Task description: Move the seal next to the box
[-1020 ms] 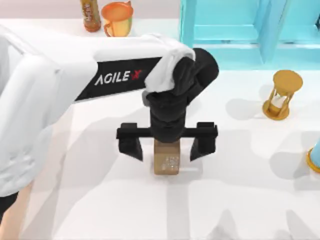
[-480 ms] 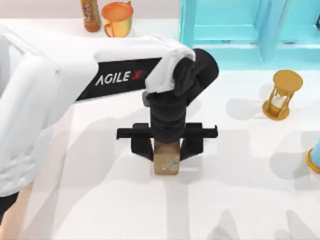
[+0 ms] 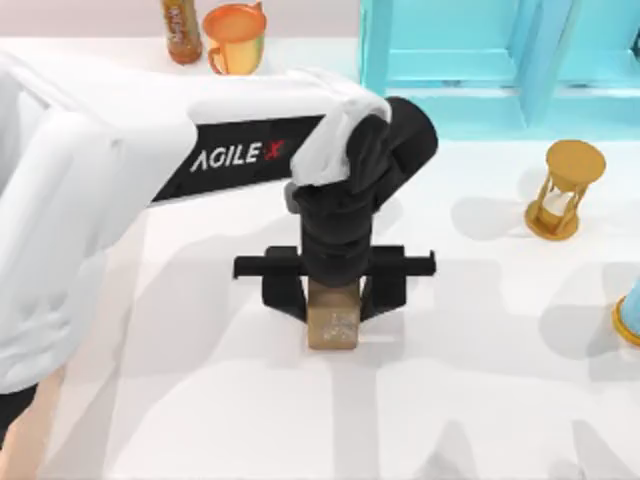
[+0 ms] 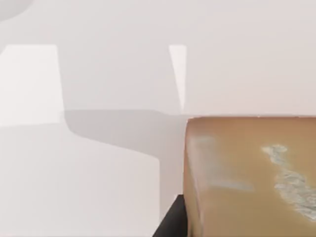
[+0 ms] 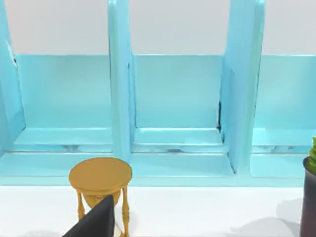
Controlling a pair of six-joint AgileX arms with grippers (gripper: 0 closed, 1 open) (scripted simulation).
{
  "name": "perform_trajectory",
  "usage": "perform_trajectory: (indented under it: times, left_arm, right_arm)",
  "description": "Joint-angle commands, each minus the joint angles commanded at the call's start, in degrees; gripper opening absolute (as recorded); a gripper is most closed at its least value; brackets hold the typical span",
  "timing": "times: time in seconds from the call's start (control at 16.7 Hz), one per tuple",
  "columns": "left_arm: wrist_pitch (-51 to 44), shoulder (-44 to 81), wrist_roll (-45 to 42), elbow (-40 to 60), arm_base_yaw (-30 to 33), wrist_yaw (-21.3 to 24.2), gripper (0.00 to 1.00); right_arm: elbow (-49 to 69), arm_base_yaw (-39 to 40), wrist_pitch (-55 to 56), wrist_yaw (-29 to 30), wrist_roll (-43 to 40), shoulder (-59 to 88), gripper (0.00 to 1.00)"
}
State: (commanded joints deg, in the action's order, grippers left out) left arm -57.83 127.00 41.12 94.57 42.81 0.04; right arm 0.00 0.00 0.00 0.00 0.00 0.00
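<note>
The seal [image 3: 333, 325], a small tan-brown block with a whitish pattern on its top face, sits at the middle of the white table. My left gripper [image 3: 333, 298] reaches down over it from the left, and its black fingers [image 3: 283, 292] press against both sides of the block, so it is shut on the seal. Up close in the left wrist view, the seal [image 4: 247, 177] shows its whitish marking beside a dark finger [image 4: 170, 223]. The box is mostly hidden behind my left arm. A dark edge of my right gripper [image 5: 96, 221] faces the shelf.
A cyan shelf unit [image 3: 480, 60] runs along the back right, with a golden hourglass [image 3: 565, 190] in front of it. An orange cup [image 3: 235, 38] and a brown bottle [image 3: 181, 30] stand at the back left. A dark pot [image 5: 308, 197] is beside the shelf.
One second ago the left gripper's fingers stood wide apart around the seal. They have closed onto its sides and have held there for the last half second.
</note>
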Motion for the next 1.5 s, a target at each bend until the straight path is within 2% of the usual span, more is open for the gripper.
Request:
perform_trajectory:
  times: [0.36, 0.72, 1.08, 1.5]
  left_arm:
    - [-0.2, -0.1, 0.0, 0.3, 0.0, 0.0, 0.00]
    - [-9.2, -2.2, 0.1, 6.5, 0.1, 0.0, 0.00]
    - [-9.9, -2.6, -0.1, 7.1, 0.0, 0.0, 0.00]
    - [-12.9, -15.7, -5.4, -2.8, -5.7, 0.0, 0.00]
  right_arm:
    - [0.0, 0.0, 0.0, 0.0, 0.0, 0.0, 1.00]
    - [0.0, 0.0, 0.0, 0.0, 0.0, 0.0, 1.00]
    - [0.0, 0.0, 0.0, 0.0, 0.0, 0.0, 1.00]
    - [0.0, 0.0, 0.0, 0.0, 0.0, 0.0, 1.00]
